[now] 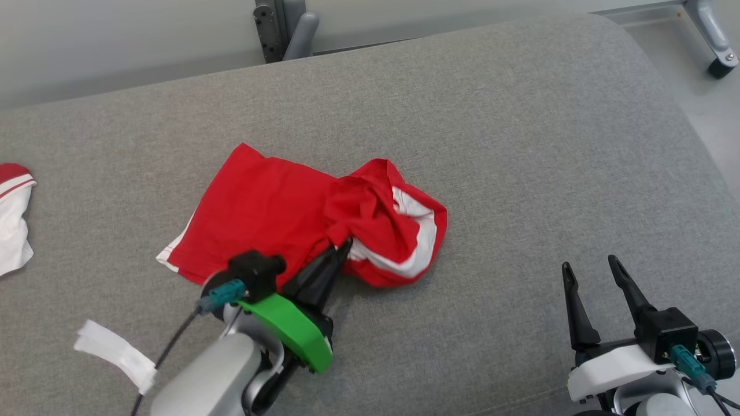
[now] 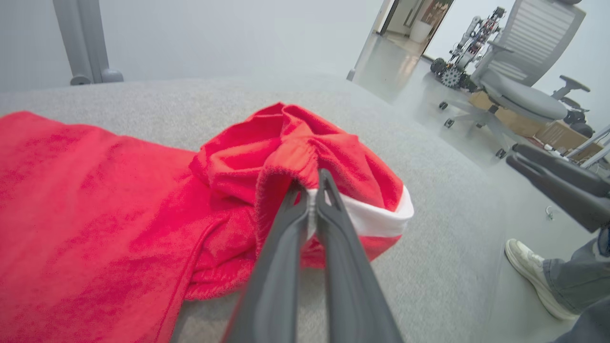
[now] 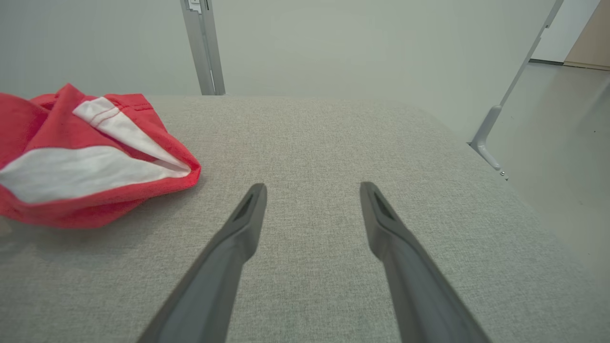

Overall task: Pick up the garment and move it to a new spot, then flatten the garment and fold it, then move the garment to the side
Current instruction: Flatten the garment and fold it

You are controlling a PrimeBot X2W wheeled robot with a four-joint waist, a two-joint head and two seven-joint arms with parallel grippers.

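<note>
Well to the left of the garment [image 1: 266, 214], another red-and-white cloth [image 1: 14, 225] lies apart; leave it. The left end effector [image 1: 342, 248] is pinched tight on the garment's rumpled near fold, mid-worktop [image 1: 520, 144]. Lift slowly and straight up so the thin pinch holds. To the garment's right, the right end effector [image 1: 589, 264] stands wide and holds nothing, ready for a hanging edge.

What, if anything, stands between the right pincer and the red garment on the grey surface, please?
Nothing visible does. Bare grey surface lies between the open right pincer and the bunched end of the red garment, which sits to its left. The left pincer is shut on a fold of that garment.
</note>
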